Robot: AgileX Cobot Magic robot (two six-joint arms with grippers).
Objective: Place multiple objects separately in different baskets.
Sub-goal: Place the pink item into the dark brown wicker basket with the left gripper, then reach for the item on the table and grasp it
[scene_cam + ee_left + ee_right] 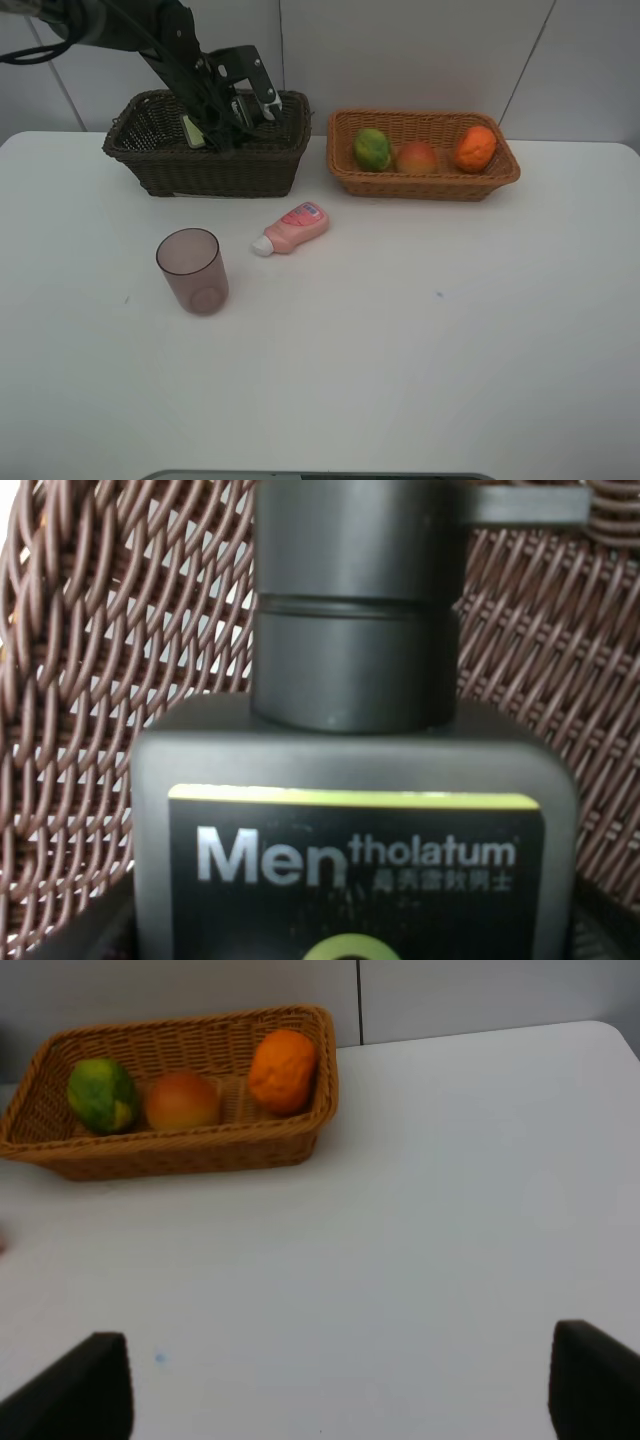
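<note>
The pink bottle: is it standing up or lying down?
Lying down. The pink bottle rests flat on its side on the white table, its white cap at table level.

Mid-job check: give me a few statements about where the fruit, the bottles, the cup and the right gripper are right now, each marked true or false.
1. The orange, green fruit and peach-like fruit all lie in the light basket. True.
2. The pink bottle stands upright in the dark basket. False: it lies on its side on the table, in front of the baskets.
3. The cup stands upright on the table, outside both baskets. True.
4. The right gripper holds the orange. False: its jaws are open over the table with nothing between them.
5. The pump bottle is inside the dark basket. True.
</note>
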